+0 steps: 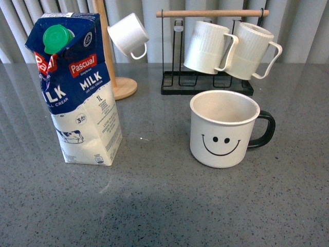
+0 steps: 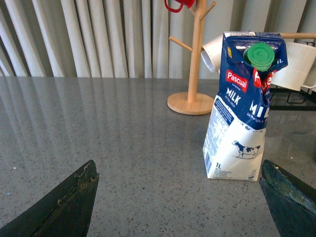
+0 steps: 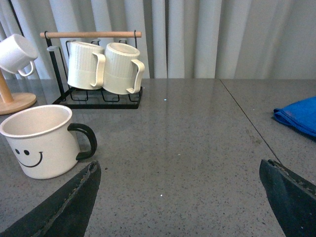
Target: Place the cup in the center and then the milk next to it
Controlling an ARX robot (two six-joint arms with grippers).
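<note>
Right of centre stood the smiley mug (image 1: 223,128), stiff, probably light and slick-sided; its rim wall opposite the black handle (image 1: 271,128) looked the surest hold. To its left stood the Pascual milk carton (image 1: 79,92). Both the left gripper (image 2: 177,170) and right gripper (image 3: 178,165) gaped wide, empty.

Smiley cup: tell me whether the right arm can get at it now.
Probably yes. The cup stands upright just beyond the right gripper, its fingers open, only bare table between them.
</note>
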